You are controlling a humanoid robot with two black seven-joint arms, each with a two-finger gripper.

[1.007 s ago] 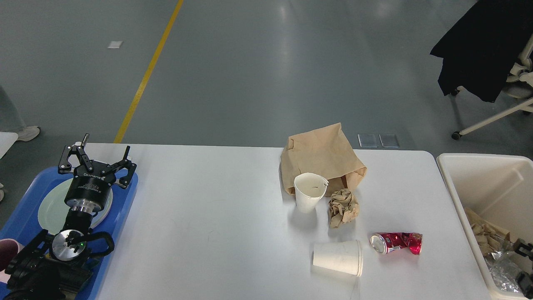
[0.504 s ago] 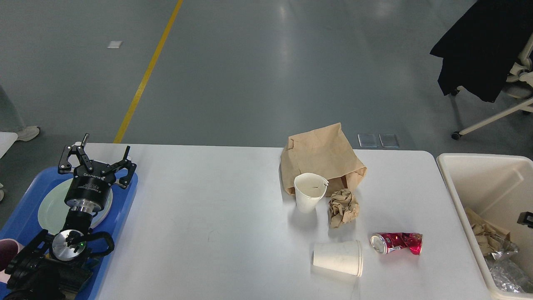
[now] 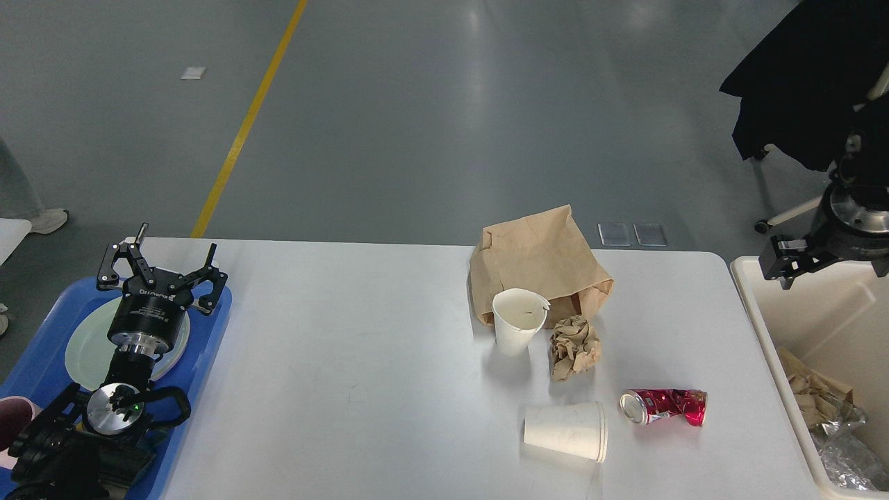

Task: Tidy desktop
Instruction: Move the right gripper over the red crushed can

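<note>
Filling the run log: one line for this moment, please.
left gripper: open, over blue tray | right gripper: state unclear, over cream bin | desktop: bag, two cups, wad, can remain

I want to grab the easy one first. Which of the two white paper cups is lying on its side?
The white cup nearest the table's front edge, left of the crushed red can. The other cup stands upright by the brown paper bag.

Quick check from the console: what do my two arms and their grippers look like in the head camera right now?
The left arm is black with silver metal joint discs, a small green light and a black cable loop. Its left gripper has a black cylindrical body with white lettering and two thin black linkage fingers. The right arm, at the frame edge, shows a black body with a silver ring; the right gripper's black fingers are visible above the cream bin.
</note>
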